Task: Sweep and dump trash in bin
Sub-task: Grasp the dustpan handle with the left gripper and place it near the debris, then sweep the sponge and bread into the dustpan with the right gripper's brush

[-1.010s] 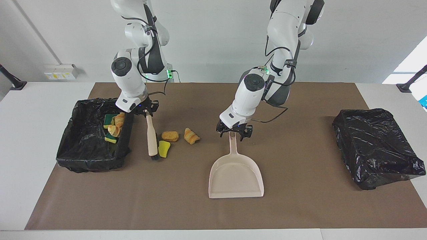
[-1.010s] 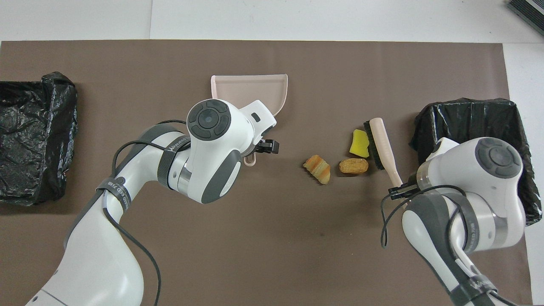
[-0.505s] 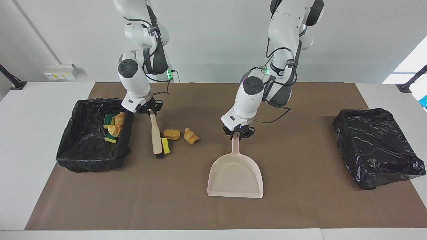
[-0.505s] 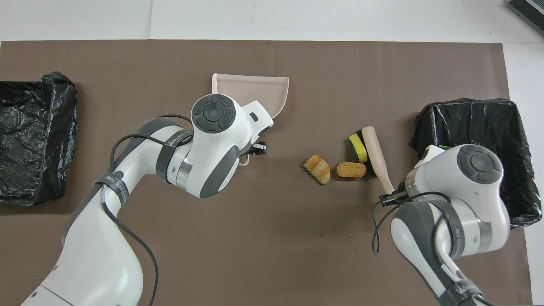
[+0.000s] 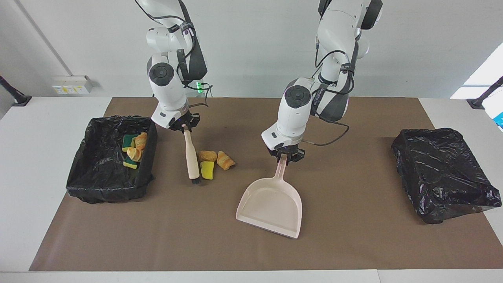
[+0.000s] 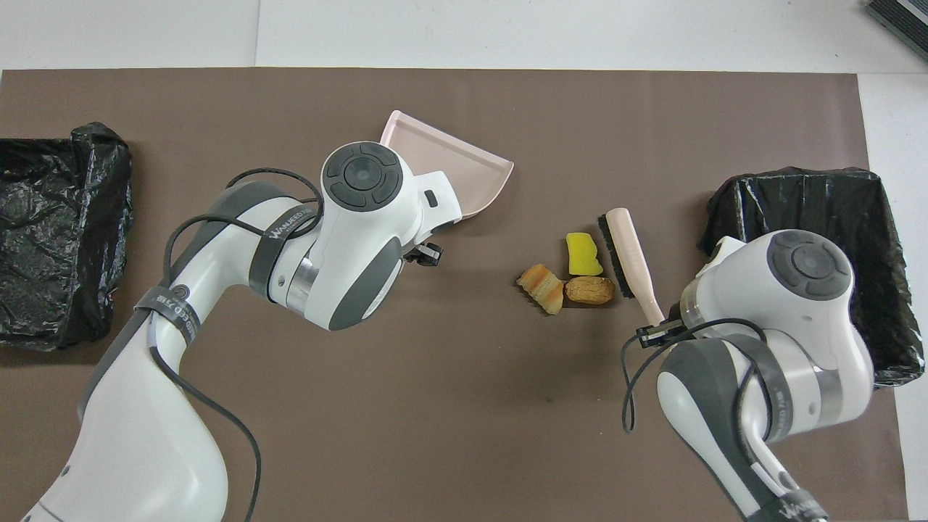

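Now the beige plastic dustpan [image 5: 271,204] is gripped at the tip of its handle by the left gripper [image 5: 283,156], whose fingers are clamped together on it. The pan is turned so that its open mouth is angled toward the right arm's end of the table, and it lies farther from the robots than the gripper.

A pale wooden hand brush with black bristles [image 5: 192,161] is held at the top of its handle by the right gripper [image 5: 184,127], which is closed tight on it. The brush head is set on the brown table mat [image 5: 353,243], farther from the robots than the gripper.

Three loose pieces of trash are gathered just beside the brush's bristle side, between brush and dustpan: a yellow sponge piece [image 5: 207,170] touching or nearly touching the brush head, a golden-brown bread roll [image 5: 207,156] nearer to the robots than the sponge, and a striped croissant-like pastry [image 5: 225,160] beside both, toward the dustpan. All three are well apart from the left gripper.

More sponge pieces and pastries [image 5: 133,151] are seen inside the black-bag-lined bin [image 5: 106,188] at the right arm's end of the table. A second black-lined bin [image 5: 444,173] is placed at the left arm's end.
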{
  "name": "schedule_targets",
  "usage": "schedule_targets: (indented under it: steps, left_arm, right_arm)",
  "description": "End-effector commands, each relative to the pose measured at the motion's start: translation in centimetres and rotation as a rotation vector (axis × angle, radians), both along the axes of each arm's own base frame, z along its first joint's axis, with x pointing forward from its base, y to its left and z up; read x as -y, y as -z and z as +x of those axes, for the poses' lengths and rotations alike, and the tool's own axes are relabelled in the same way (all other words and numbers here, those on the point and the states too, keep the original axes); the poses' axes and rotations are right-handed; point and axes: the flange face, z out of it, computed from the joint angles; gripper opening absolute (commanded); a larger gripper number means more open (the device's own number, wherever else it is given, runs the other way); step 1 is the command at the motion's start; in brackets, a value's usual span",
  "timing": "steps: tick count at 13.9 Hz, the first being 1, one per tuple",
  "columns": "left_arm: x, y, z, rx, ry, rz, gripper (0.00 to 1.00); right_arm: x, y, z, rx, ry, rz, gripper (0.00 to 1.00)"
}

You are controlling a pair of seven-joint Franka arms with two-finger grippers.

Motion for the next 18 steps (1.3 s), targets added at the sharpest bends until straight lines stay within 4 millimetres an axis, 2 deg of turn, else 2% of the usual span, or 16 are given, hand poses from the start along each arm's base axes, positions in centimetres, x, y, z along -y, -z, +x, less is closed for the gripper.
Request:
schedule_targets:
  steps: [1, 3, 5, 8, 10, 11, 12, 13, 16, 17, 18]
  left_arm:
    - [-2.2, -2.4, -0.4, -0.026, 0.231, 0.028, 0.00]
    - [-3.4, -2.8, -1.1, -0.051, 0.346, 0.036, 0.00]
    - [-5.9, -3.8, -1.9, -0.061, 0.480, 0.034, 0.00]
    - [-11.4, -4.7, -2.9, -0.104, 0.728, 0.025, 0.00]
    - [-13.0, -3.5, -5.1, -0.152, 0.891, 0.016, 0.00]
    - [-13.5, -2.5, -6.3, -0.156, 0.909, 0.016, 0.00]
    - [-13.8, -1.7, -7.4, -0.134, 0.916, 0.018, 0.00]
    - [-13.6, -1.1, -7.8, -0.110, 0.922, 0.018, 0.00]
    - [-12.6, -0.2, -6.6, -0.031, 0.897, 0.016, 0.00]
    - [-12.4, -0.2, -6.3, -0.005, 0.863, 0.016, 0.00]
    - [-12.2, 0.3, -6.2, -0.006, 0.838, 0.016, 0.00]
  right_arm:
    - [2.7, 0.2, -0.6, -0.023, 0.009, 0.008, 0.00]
    - [3.7, 1.0, -2.9, -0.009, 0.027, -0.015, 0.00]
    - [3.8, 1.6, -4.3, -0.004, 0.046, -0.021, 0.00]
    - [2.9, 2.7, -5.0, -0.009, 0.064, -0.024, 0.00]
    - [1.8, 2.7, -5.1, -0.009, 0.056, -0.027, 0.00]
    - [1.3, 2.8, -5.2, -0.009, 0.071, -0.032, 0.00]
    - [0.0, 3.4, -5.4, -0.017, 0.059, -0.033, 0.00]
    - [-0.9, 3.9, -5.4, -0.025, 0.050, -0.032, 0.00]
    - [-4.2, 4.2, -5.3, 0.017, 0.098, -0.038, 0.00]
    - [-5.4, 5.3, -5.5, -0.002, 0.112, -0.042, 0.00]
    - [-6.6, 5.4, -5.2, 0.010, 0.127, -0.037, 0.00]
